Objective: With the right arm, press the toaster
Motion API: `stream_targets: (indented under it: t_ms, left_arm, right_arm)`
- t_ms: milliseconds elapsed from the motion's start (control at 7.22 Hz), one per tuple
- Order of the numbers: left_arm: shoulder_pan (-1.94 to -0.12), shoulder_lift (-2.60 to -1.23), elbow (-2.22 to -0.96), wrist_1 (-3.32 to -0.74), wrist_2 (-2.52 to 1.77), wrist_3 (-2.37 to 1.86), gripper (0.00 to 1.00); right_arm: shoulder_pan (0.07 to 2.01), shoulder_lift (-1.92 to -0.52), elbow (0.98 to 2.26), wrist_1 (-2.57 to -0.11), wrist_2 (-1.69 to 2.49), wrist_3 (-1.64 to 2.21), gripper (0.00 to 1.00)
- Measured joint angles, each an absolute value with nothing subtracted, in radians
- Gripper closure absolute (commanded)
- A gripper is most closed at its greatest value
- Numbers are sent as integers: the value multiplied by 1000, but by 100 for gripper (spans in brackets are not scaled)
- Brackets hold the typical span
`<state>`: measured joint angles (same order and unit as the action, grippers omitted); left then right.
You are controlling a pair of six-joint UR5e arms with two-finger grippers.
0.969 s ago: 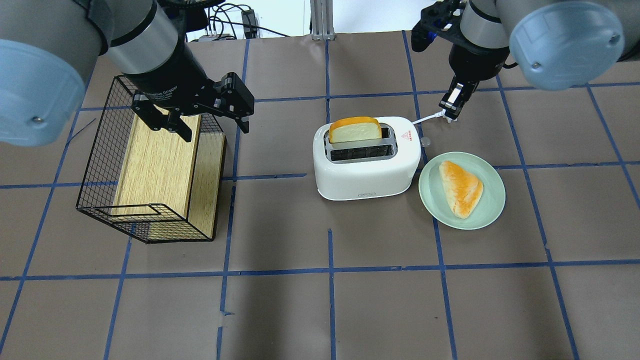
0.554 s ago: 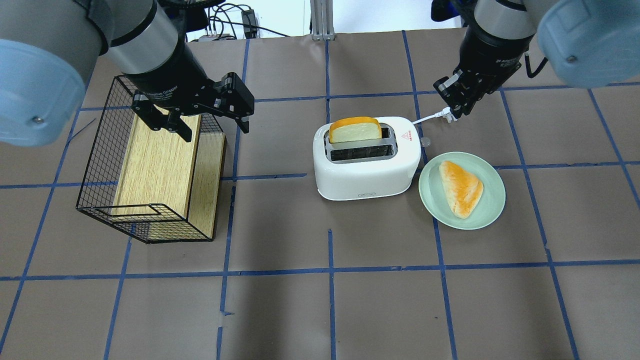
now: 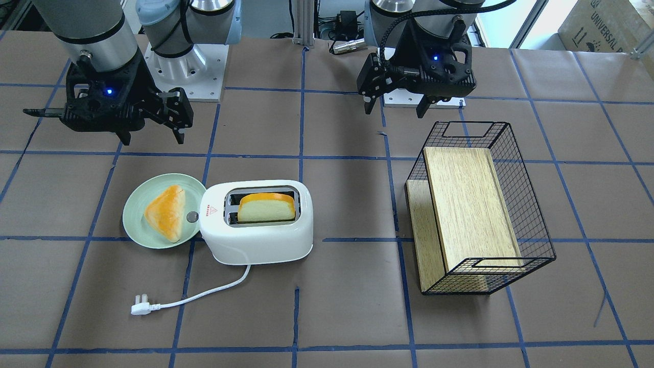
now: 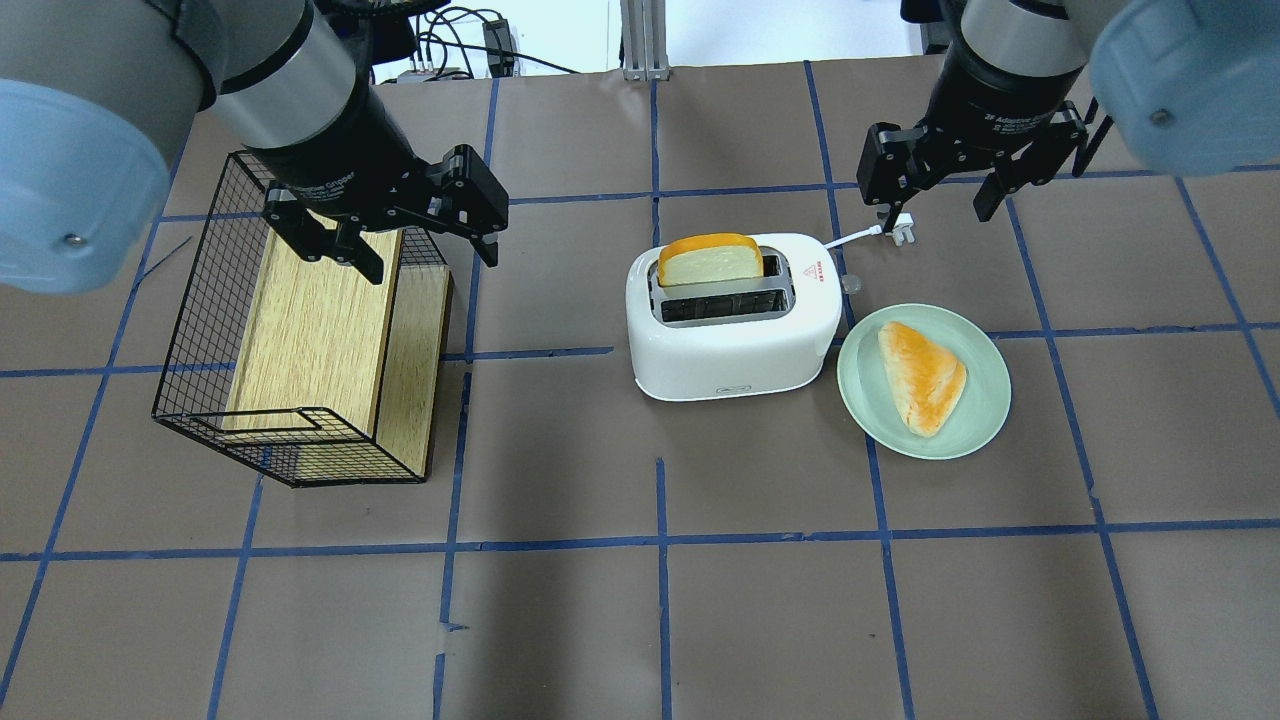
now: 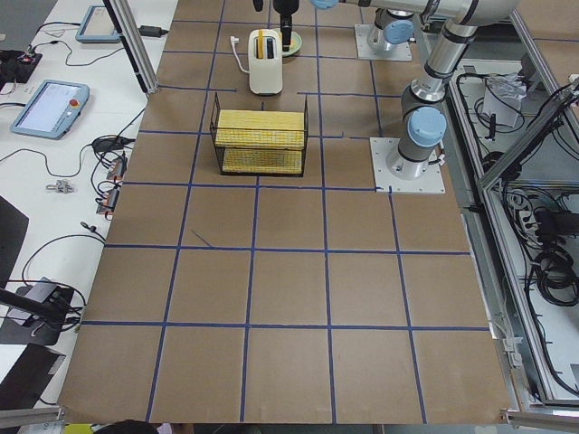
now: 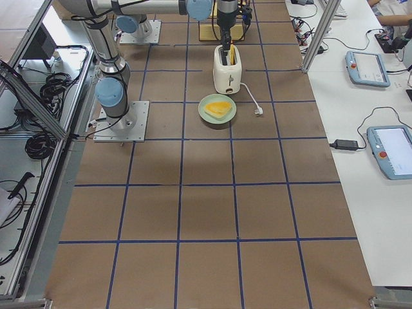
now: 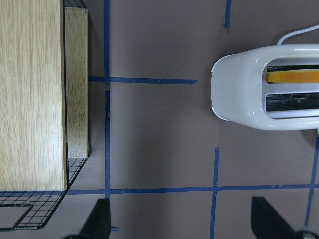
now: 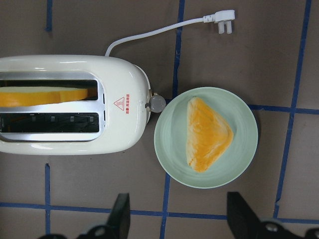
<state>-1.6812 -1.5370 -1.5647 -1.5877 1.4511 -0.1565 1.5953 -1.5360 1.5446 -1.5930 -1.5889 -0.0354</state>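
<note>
The white toaster (image 4: 735, 320) stands mid-table, with a red triangle label and a grey knob (image 8: 158, 102) on its end. A bread slice (image 4: 710, 260) sticks up from one slot. The toaster's cord ends in a plug (image 4: 903, 228) on the table. My right gripper (image 4: 930, 200) is open and empty, raised above the table beyond the toaster's knob end, near the plug. It touches nothing. The right gripper also shows in the front view (image 3: 152, 137), and its wrist view looks down on the toaster (image 8: 70, 104). My left gripper (image 4: 430, 258) is open and empty above the basket's far end.
A pale green plate (image 4: 870, 400) with a triangular bread piece (image 4: 922, 375) sits right against the toaster's knob end. A black wire basket (image 4: 200, 330) holding a wooden board lies at the left. Blue tape lines cross the brown table cover.
My right wrist has turned and lifted slightly away from the plug, so both spread fingers now show side by side. The left arm, toaster and plate have not moved.
</note>
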Motion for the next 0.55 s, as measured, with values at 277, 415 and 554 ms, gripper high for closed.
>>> stream_targets:
  t_ms: [277, 415, 554]
  left_arm:
    - [-1681, -1537, -1565, -1588, 1451, -156, 0]
    - [-1681, -1537, -1565, -1588, 1451, -156, 0]
    - [-1681, -1537, -1565, -1588, 1451, -156, 0]
  right_arm:
    - [1595, -1538, 1549, -1596, -1590, -27, 0]
    - [1595, -1538, 1551, -1594, -1590, -27, 0]
    - [1595, -1537, 1554, -1593, -1591, -27, 0]
